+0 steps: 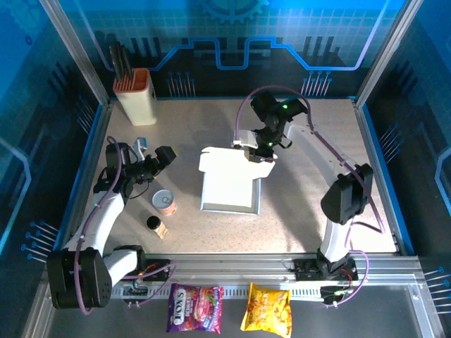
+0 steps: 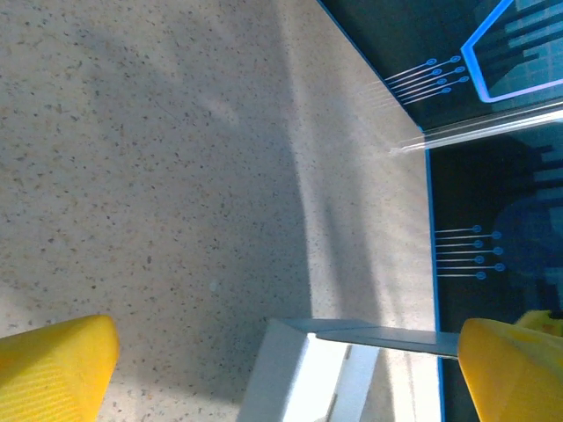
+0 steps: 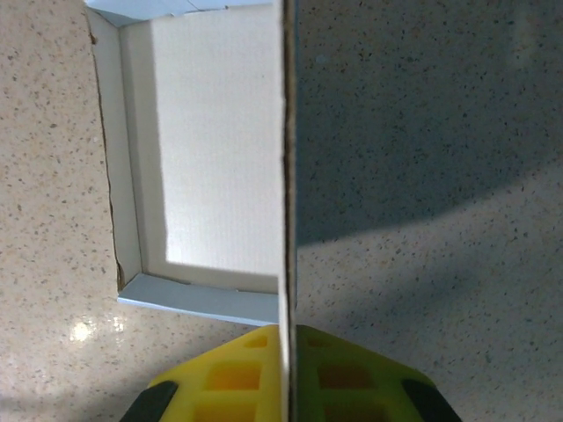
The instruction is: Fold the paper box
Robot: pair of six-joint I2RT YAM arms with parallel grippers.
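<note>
**Right wrist view: right gripper [image 3: 286, 374] pinching an upright panel of the paper box [image 3: 211, 149]**

A thin cardboard panel is running edge-on down the middle of this view. The yellow fingers [image 3: 220, 378] are pressing against it from both sides, so the jaws are squeezing the sheet between them. To the left of the panel, the shallow white tray of the box is lying open on the speckled table [image 3: 422, 264], with its low walls standing up.

In the top external view, the paper box [image 1: 229, 186] is sitting near the middle of the table [image 1: 317, 204]. A flap is spreading out at its far left corner, and the right gripper [image 1: 258, 156] is reaching down onto its far right edge. The left gripper [image 1: 167, 156] is hovering to the left of the box, apart from it.

In the left wrist view, the left gripper [image 2: 286, 352] is showing its yellow fingers [image 2: 53, 369] spread wide, holding nothing, and a corner of the box [image 2: 299, 378] is appearing beyond them.

Near the left arm, a can [image 1: 165, 203] and a small dark-capped bottle [image 1: 156, 225] are standing on the table. A cream holder [image 1: 135, 95] is standing at the far left corner.
</note>
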